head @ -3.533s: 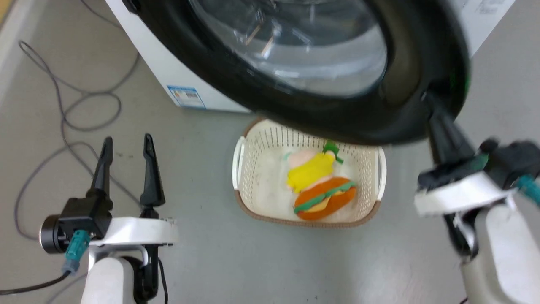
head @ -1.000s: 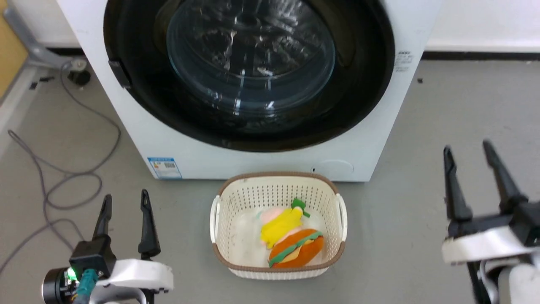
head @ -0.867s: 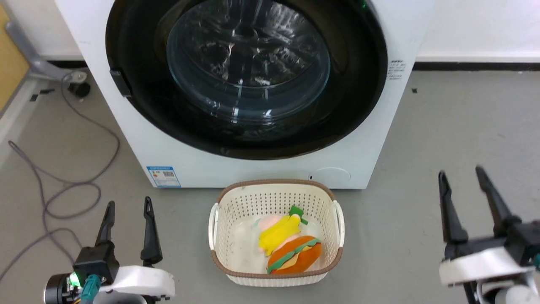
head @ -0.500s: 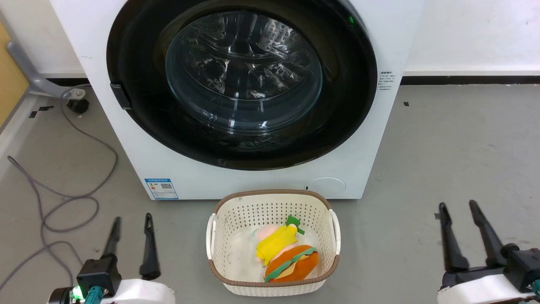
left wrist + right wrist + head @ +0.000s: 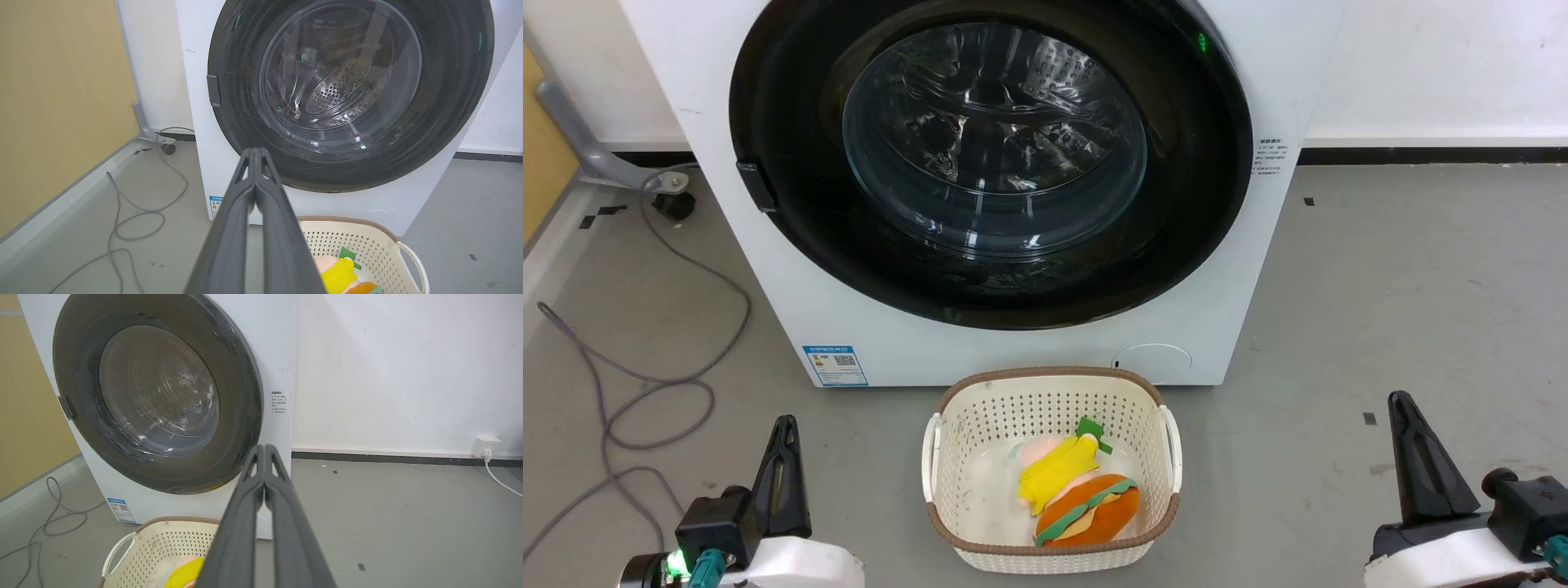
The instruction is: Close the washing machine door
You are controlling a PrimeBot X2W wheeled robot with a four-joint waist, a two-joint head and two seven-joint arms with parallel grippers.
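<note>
Looking shut already: door (image 5: 992,163) flush in washer (image 5: 1250,278). Heavy, stiff; slick rim (image 5: 792,245), breakable glass (image 5: 1045,204). Push rim at 3 o'clock. Left claw (image 5: 786,429), right claw (image 5: 1403,404) pressed together, empty.

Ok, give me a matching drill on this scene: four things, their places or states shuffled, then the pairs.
1. round black-rimmed glass door
2. cream perforated plastic basket
3. loose grey cable
4. left pincer

A. shut, holding nothing
B. closed flush against the white washing machine
C. lying in loops left of the machine
D. before the machine, plush toys inside

Pairs: 1-B, 2-D, 3-C, 4-A
</note>
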